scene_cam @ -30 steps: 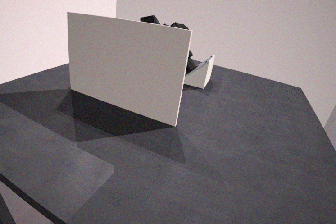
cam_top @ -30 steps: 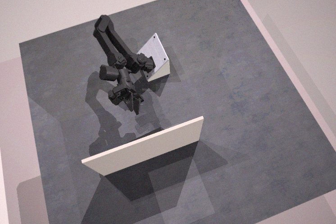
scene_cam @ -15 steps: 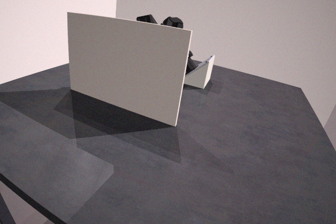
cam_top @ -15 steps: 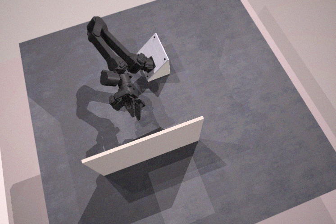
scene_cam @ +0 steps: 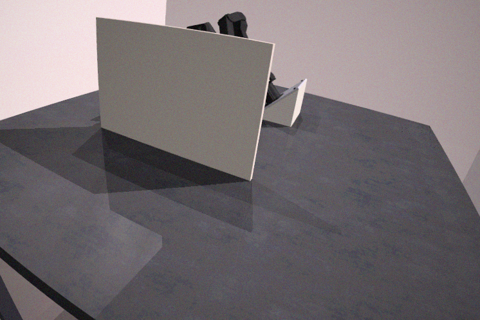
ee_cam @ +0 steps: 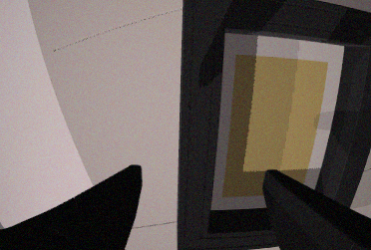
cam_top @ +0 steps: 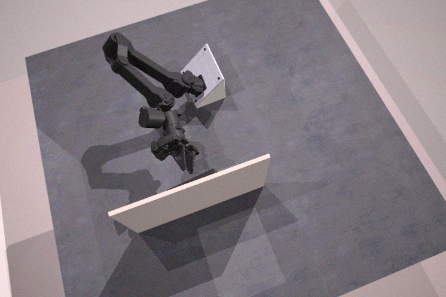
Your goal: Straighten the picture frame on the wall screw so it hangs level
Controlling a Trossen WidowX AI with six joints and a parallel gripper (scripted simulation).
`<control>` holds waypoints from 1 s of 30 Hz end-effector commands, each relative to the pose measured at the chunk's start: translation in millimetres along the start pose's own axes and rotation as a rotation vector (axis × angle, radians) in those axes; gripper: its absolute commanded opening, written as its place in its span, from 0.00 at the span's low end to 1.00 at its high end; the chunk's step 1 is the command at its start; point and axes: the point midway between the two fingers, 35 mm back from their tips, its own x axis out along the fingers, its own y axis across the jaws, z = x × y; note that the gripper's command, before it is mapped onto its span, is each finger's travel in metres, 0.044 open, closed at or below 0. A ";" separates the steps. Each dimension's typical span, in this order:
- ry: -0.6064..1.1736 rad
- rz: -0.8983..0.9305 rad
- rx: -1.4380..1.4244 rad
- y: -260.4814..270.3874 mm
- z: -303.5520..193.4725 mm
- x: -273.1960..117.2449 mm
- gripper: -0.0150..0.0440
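The black picture frame [ee_cam: 195, 121] with a gold rectangle inside hangs on the pale wall panel [cam_top: 201, 199] [scene_cam: 174, 94] [ee_cam: 125, 111]. In the top view only a dark strip of it shows behind the panel's top edge. Its right side runs out of the wrist view. My gripper [cam_top: 187, 171] [ee_cam: 202, 178] is partly open and empty, just in front of the frame. In the wrist view the left finger is over bare panel, the right finger over the picture's lower part, and the frame's left bar appears between them. The screw and notched strip are hidden. I cannot tell the tilt reliably.
The arm's base sits on a sloped metal plate [cam_top: 208, 64] on a pale wedge block [scene_cam: 284, 109], behind the panel in the exterior view. The panel stands on the dark grey table [cam_top: 324, 106] [scene_cam: 329, 192]. It hides the gripper in the exterior view.
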 end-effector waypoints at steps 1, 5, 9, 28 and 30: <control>0.001 0.007 -0.006 1.6 0.4 2.4 0.69; 0.001 0.007 -0.006 1.6 0.4 2.4 0.69; 0.001 0.007 -0.006 1.7 0.5 3.2 0.69; 0.000 0.009 -0.006 3.0 0.9 31.6 0.69; 0.000 0.009 -0.006 2.8 0.9 34.9 0.69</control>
